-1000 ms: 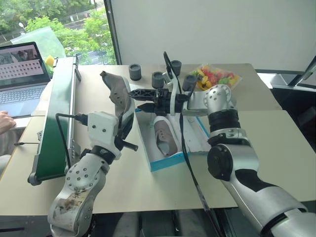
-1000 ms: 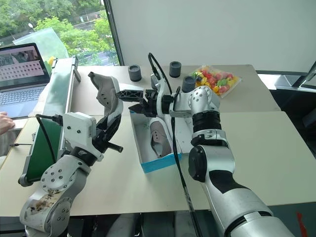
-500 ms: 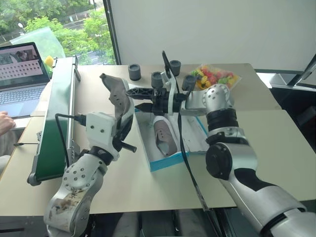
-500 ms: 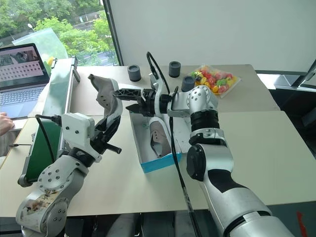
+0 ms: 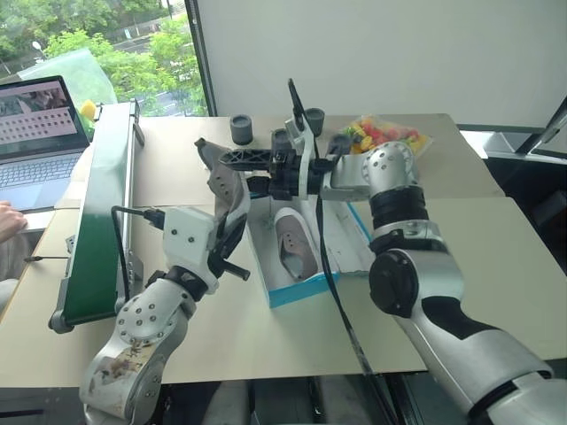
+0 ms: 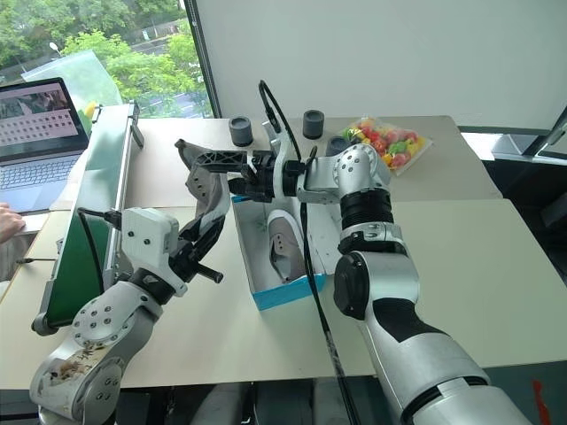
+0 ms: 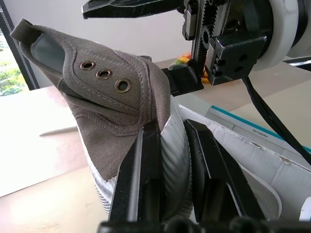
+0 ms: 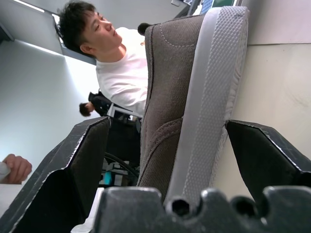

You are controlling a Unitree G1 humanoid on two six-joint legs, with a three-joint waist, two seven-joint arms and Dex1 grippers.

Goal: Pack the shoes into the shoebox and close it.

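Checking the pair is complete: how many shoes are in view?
2. One shoe lies inside the shoebox; the other shoe is held upright by the left gripper, between the right gripper's open fingers.

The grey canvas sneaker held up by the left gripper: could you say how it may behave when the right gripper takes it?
The grey canvas sneaker probably flexes: soft upper. Its ribbed pale sole should grip. It seems light, held aloft by the left gripper.

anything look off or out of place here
One shoe lies in the shoebox, but the other shoe is up in the air, standing on end, pinched at the sole by the left tool. The open right tool straddles its upper end without closing. Nothing spilled or damaged.
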